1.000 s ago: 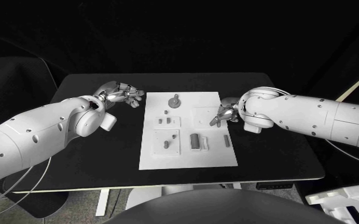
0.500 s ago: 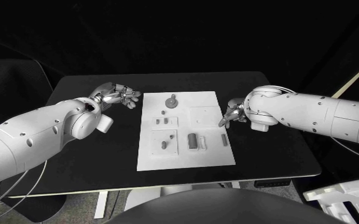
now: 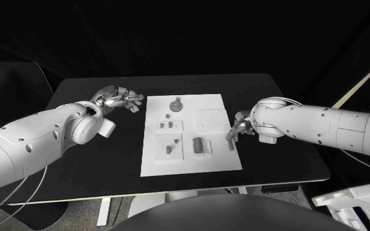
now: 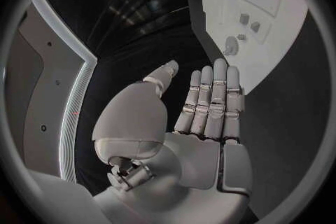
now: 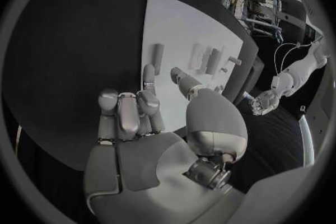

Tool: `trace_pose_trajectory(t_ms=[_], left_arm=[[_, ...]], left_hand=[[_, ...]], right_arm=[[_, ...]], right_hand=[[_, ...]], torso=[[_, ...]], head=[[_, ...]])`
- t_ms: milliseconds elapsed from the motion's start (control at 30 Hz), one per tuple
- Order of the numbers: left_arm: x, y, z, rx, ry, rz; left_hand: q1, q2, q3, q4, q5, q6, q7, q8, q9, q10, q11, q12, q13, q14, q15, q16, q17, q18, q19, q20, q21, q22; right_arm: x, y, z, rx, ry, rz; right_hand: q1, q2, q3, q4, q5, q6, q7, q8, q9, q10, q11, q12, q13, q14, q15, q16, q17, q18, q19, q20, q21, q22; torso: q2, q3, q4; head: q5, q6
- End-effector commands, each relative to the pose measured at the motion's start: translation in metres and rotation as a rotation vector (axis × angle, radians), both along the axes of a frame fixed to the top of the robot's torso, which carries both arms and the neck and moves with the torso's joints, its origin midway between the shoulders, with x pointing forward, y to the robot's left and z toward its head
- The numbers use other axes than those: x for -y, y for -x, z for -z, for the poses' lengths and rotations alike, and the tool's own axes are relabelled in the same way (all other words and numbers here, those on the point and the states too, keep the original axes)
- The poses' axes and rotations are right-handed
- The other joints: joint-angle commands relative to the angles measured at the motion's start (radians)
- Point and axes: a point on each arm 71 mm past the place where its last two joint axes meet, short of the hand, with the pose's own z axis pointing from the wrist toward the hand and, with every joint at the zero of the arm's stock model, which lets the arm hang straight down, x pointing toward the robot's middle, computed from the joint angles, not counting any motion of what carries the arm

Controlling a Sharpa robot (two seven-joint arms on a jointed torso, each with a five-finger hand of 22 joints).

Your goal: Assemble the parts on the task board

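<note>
The white task board (image 3: 193,167) lies in the middle of the black table (image 3: 100,161). On it are a round knobbed part (image 3: 177,104), small pegs (image 3: 166,116), a dark block (image 3: 198,145) and a slim bar (image 3: 230,144). My right hand (image 3: 237,126) hovers at the board's right edge, just beyond the slim bar. In the right wrist view one finger and the thumb of the right hand (image 5: 150,123) reach toward the slim bar (image 5: 158,59) with nothing between them. My left hand (image 3: 123,98) stays off the board's left side; the left wrist view shows the left hand (image 4: 203,117) with straight fingers, holding nothing.
A square plate (image 3: 171,146) with two small parts sits on the board's near left. A bare recessed square (image 3: 209,118) lies at the board's right. Black tabletop runs on both sides of the board, and its front edge (image 3: 193,185) is near.
My right hand has moved nearer along the board's right edge, from beside the recessed square to just above the slim bar. The left hand has barely moved.
</note>
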Motion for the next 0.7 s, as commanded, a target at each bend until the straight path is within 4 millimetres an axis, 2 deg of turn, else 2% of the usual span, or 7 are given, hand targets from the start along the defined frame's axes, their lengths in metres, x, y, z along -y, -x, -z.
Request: trace_pose_trajectory(t_ms=[33,367,700], left_arm=[[0.002,0.0,-0.001,0.002,0.009,0.016],[0.001,0.0,-0.001,0.002,0.007,0.014],[0.001,0.001,-0.001,0.002,0.008,0.015]], left_hand=[[-0.013,0.001,0.0,0.008,0.002,-0.001,-0.001,0.002,0.002,0.006,0.001,-0.004,0.001,0.004,0.0,-0.005,0.0,0.017,0.004,-0.001,0.003,0.001],[-0.013,0.001,0.0,0.009,0.002,-0.001,-0.001,0.002,0.002,0.006,0.001,-0.004,0.001,0.004,0.0,-0.005,0.0,0.017,0.004,-0.001,0.003,0.001],[-0.013,0.001,0.0,0.009,0.002,-0.001,0.0,0.002,0.002,0.006,0.001,-0.004,0.001,0.004,0.0,-0.005,0.0,0.017,0.004,-0.001,0.002,0.001]], right_arm=[[-0.002,0.001,0.003,-0.022,0.018,-0.032],[-0.011,0.008,0.024,-0.054,0.021,-0.048],[-0.012,0.006,0.029,-0.044,0.046,-0.063]], right_hand=[[-0.008,-0.001,0.0,0.005,-0.005,0.002,0.007,-0.002,0.001,-0.003,0.0,-0.006,0.0,-0.005,-0.005,0.08,0.0,0.015,0.001,0.003,0.133,0.001],[-0.011,-0.001,-0.001,0.006,-0.005,0.002,0.007,-0.002,0.001,-0.004,0.0,-0.006,-0.001,-0.005,-0.005,0.08,0.0,0.015,0.0,0.003,0.133,0.001],[-0.01,0.003,0.0,0.006,-0.004,0.001,0.006,-0.003,0.001,-0.005,0.001,-0.007,-0.001,-0.006,-0.005,0.079,0.0,0.015,-0.001,0.003,0.132,0.0]], torso=[[0.0,-0.001,0.0001],[0.001,-0.0005,0.0019],[0.0,-0.0003,0.0003]], head=[[-0.003,0.0],[-0.002,0.0],[0.001,0.0]])
